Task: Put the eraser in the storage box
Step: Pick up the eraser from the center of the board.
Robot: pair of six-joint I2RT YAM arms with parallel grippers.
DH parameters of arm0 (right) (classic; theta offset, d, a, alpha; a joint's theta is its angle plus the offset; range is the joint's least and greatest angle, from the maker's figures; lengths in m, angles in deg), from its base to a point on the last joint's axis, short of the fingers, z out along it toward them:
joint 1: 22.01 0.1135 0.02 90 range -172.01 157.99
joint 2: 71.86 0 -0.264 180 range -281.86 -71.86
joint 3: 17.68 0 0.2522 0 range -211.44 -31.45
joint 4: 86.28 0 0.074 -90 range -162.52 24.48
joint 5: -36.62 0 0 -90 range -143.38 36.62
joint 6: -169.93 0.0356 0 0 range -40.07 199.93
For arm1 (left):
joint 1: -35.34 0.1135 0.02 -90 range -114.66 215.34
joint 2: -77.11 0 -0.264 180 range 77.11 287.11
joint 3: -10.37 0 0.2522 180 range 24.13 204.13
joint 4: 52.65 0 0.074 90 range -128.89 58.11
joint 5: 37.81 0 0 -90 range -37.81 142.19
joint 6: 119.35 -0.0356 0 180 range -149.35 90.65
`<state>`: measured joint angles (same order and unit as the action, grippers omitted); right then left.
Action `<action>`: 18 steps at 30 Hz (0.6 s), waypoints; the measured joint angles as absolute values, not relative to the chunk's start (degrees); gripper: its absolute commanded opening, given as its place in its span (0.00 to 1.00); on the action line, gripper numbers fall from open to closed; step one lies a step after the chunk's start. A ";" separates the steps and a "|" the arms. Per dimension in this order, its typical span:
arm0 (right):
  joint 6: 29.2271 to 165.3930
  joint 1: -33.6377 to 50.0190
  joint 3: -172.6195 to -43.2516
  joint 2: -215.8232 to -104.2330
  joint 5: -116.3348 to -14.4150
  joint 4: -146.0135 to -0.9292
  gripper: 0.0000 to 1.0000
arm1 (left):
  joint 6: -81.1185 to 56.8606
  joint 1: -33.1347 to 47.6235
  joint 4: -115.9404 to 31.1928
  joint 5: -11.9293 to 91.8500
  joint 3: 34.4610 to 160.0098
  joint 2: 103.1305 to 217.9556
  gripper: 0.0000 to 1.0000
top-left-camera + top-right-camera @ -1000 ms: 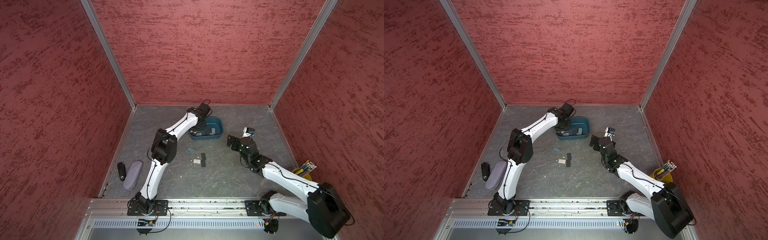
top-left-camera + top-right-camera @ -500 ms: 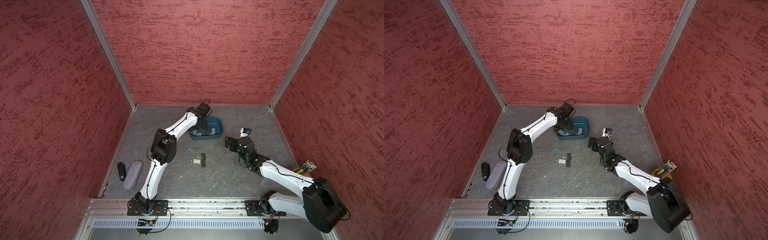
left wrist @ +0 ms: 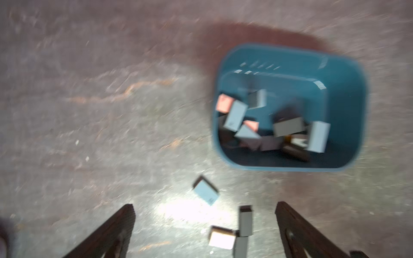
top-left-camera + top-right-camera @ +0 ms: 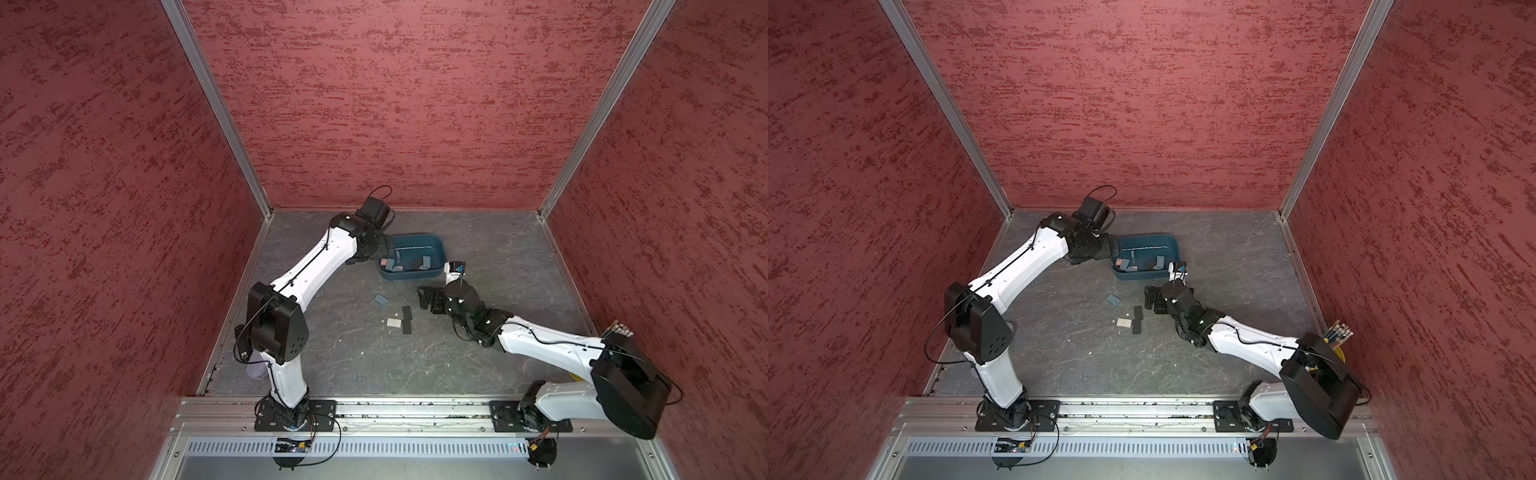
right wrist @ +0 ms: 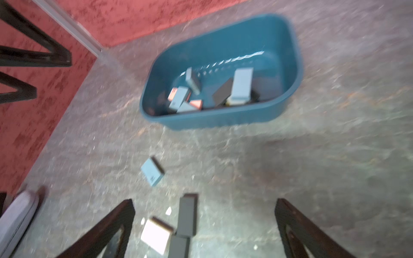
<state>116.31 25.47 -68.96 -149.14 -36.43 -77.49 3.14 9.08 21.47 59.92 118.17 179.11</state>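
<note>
A heap of erasers (image 3: 237, 116) lies in the box (image 4: 409, 275), mostly along its front wall; the box stands on the floor (image 4: 353, 353) near the back wall (image 4: 395, 104). Four more lie on the floor just in front of the box: a blue eraser (image 4: 381, 299), a white eraser (image 4: 393, 322) and two dark erasers (image 4: 406, 312) end to end beside the white one. The left gripper (image 3: 204, 204) is at the box's left end, jaws spread wide, holding nothing. The right gripper (image 5: 205, 200) hangs over the floor just right of the loose erasers, jaws equally wide, also empty. The floor is grey and marbled. Red textured walls enclose it on three sides. A pencil cup (image 4: 1340, 353) stands by the right wall and a grey pouch (image 5: 17, 219) by the left.
</note>
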 measured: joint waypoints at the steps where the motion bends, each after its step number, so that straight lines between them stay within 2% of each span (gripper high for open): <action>1: 116.98 26.74 -69.05 -149.66 -36.01 -76.71 0.97 | 3.38 9.83 21.47 59.68 116.29 178.78 1.00; 10: 123.10 35.50 -71.83 -154.97 -31.90 -70.11 0.90 | 4.47 14.50 19.15 55.59 106.37 176.29 1.00; 18: 127.52 41.97 -78.89 -162.62 -29.39 -65.43 0.80 | 4.91 16.99 16.24 51.79 104.88 172.12 1.00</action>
<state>127.52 41.97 -78.89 -162.62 -29.39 -65.43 4.91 16.99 16.24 51.79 104.88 172.12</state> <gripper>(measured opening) 0.815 0.997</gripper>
